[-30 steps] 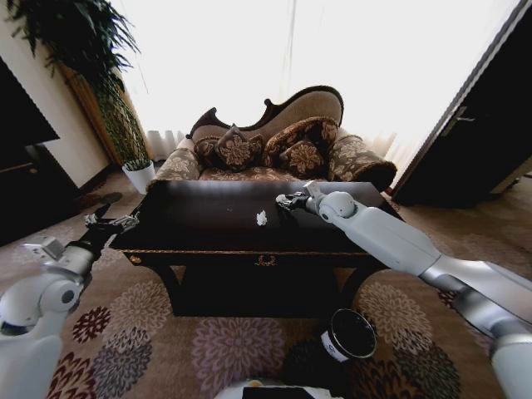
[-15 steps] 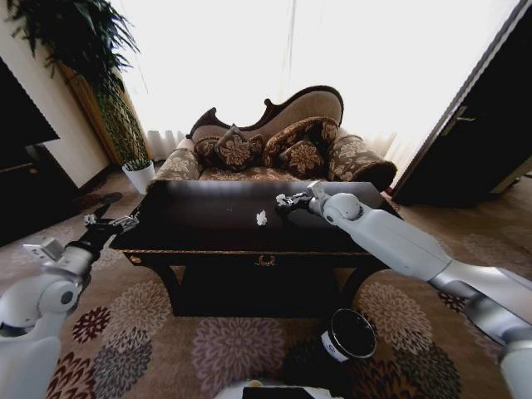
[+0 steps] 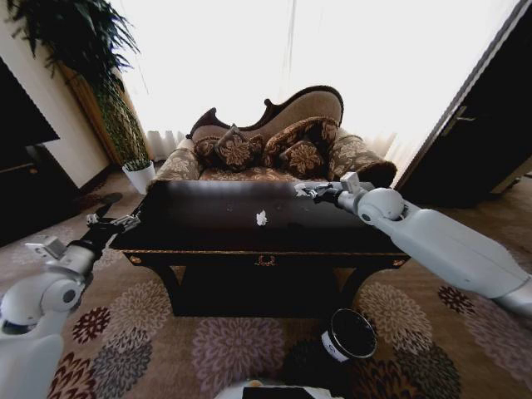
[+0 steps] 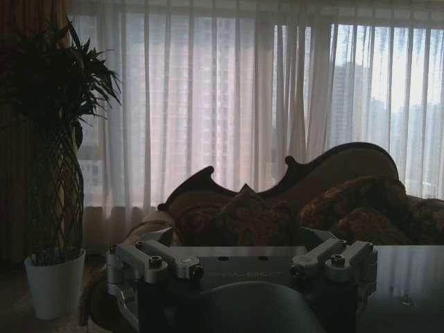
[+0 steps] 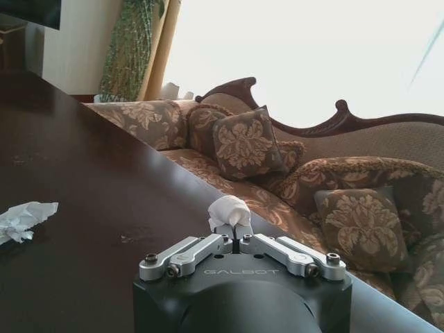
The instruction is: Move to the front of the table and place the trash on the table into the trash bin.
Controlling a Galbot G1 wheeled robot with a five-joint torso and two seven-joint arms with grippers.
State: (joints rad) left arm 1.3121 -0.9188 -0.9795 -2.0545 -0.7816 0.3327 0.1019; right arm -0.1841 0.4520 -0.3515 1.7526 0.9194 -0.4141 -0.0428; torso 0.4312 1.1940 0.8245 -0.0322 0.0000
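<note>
- The robot was positioned at the front of the dark surface (image 3: 208, 224), so the approach part of the task could be judged done.
- One white paper ball (image 5: 228, 210) was held clamped in the right hand (image 5: 238, 235), raised above the far right part of the surface, close to its back edge.
- The right hand (image 3: 309, 192) was seen well apart from the bin (image 3: 349, 334), which stood on the carpet below the surface's front right; the drop into it was not yet made.
- A second crumpled paper (image 3: 261, 218) was left lying near the middle of the surface, untouched.
- The left hand (image 3: 110, 223) was held off the left end of the surface, its fingers (image 4: 149, 260) apart and nothing between them.
- No litter could be made out inside the bin, whose interior was too dark to read.
</note>
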